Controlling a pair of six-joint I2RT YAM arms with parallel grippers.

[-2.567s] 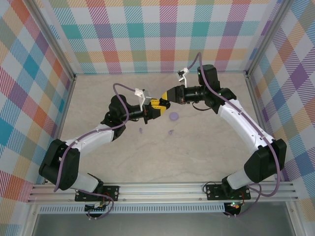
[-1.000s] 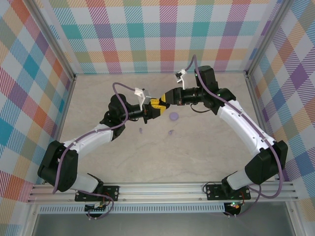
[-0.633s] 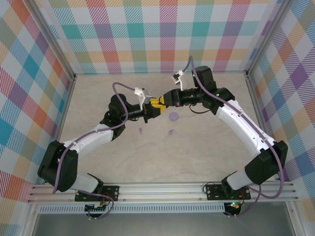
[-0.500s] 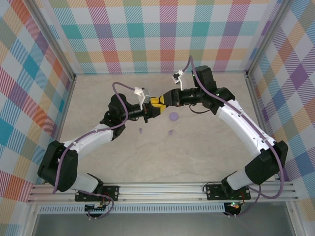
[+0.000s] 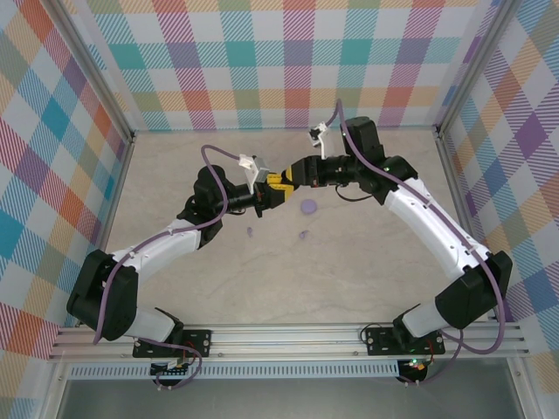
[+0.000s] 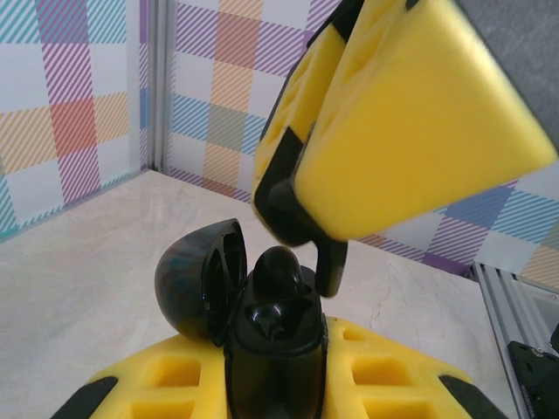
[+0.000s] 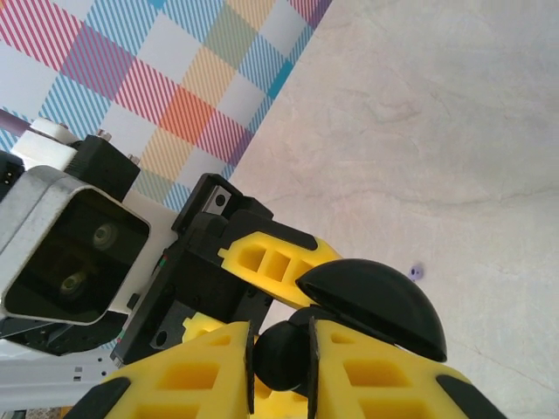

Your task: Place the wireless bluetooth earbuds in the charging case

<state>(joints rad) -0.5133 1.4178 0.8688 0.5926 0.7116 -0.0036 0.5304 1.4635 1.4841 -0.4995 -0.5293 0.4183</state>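
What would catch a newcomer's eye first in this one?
The two arms meet tip to tip above the middle of the table. The left gripper holds a black charging case with its lid open, and the right gripper pinches a black earbud at the case's open top. A lilac disc lies on the table just beside them.

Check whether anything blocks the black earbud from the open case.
Nothing visible does. The right end effector holds the black earbud at the mouth of the charging case, lid swung aside, in the left end effector.
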